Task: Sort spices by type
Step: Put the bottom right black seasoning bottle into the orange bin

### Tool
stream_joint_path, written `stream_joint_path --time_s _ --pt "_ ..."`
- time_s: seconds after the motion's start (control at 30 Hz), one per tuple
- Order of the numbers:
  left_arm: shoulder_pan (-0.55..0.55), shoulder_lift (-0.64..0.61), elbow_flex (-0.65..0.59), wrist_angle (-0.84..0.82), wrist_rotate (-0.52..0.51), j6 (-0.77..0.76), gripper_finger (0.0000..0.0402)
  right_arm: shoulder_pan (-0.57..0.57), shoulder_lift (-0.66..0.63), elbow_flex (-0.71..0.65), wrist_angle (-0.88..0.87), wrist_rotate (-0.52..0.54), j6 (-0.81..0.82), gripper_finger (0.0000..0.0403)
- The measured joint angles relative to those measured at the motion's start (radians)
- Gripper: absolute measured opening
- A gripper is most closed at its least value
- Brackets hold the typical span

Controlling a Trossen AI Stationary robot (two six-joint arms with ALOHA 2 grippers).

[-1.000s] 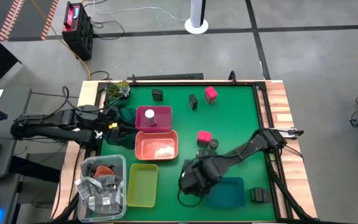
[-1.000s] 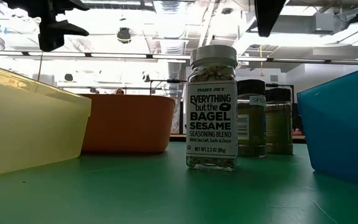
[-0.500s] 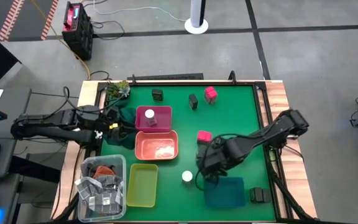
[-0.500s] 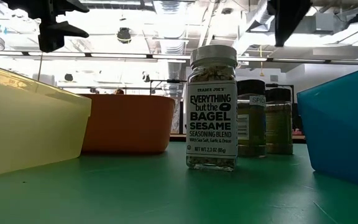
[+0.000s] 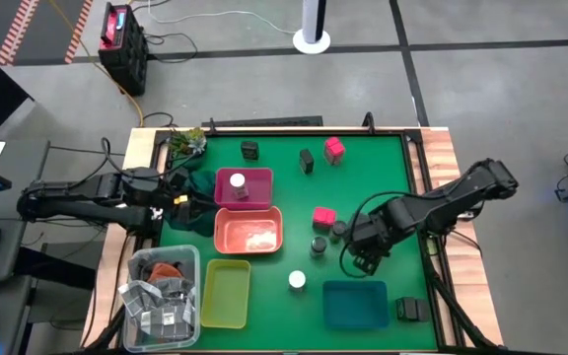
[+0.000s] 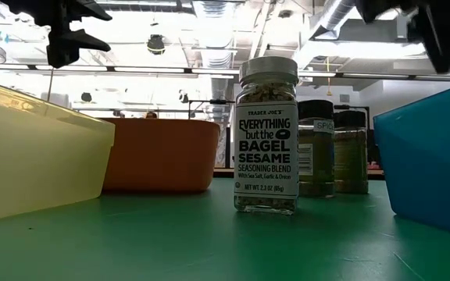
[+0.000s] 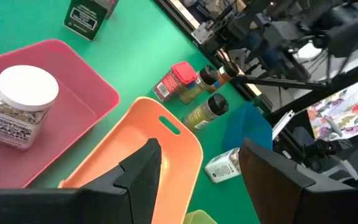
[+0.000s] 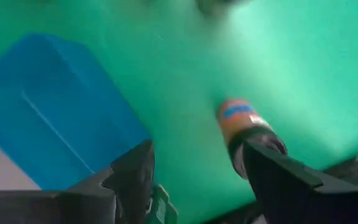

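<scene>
Right gripper (image 5: 363,258): centre-right of the high view, over bare green mat (image 5: 383,187); fingers parted, nothing between them.
White-capped jar (image 5: 297,281): upright, lower centre, between yellow tray (image 5: 227,294) and blue tray (image 5: 356,304); apart from both.
Grey-lidded jars (image 5: 319,245): two just left of the right gripper, beside a pink box (image 5: 323,216).
Second white-capped jar (image 5: 238,184): in the pink tray (image 5: 260,183), upper left of centre.
Open room: bare mat from centre right up to the top edge.
Left gripper (image 5: 190,204): left mat edge by the orange tray (image 5: 248,232); fingers parted, empty.
</scene>
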Motion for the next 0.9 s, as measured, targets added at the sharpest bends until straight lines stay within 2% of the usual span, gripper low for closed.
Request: stream_joint_path --time_s 0.13,0.23,0.33,0.5,0.7,0.9 --pt "0.000 0.000 0.000 0.000 -0.004 0.000 0.0206 0.000 -0.032 -0.049 -0.058 -0.006 0.105 0.0272" --pt "0.000 0.000 0.000 0.000 -0.006 0.000 0.0206 0.008 -0.046 -0.052 -0.097 0.041 0.153 0.0272" --pt "0.000 0.000 0.000 0.000 -0.006 0.001 0.0206 0.023 -0.046 -0.051 -0.120 0.078 0.156 0.0272" --pt "0.000 0.000 0.000 0.000 -0.008 0.007 0.0206 0.020 -0.040 -0.081 -0.136 0.080 0.117 0.0276" --pt "0.000 0.000 0.000 -0.008 -0.008 0.007 0.0206 -0.002 -0.075 -0.146 -0.005 0.001 0.098 0.0323" --pt "0.000 0.000 0.000 -0.030 -0.008 0.018 0.0206 -0.011 -0.103 -0.224 0.000 -0.002 0.098 0.0380"
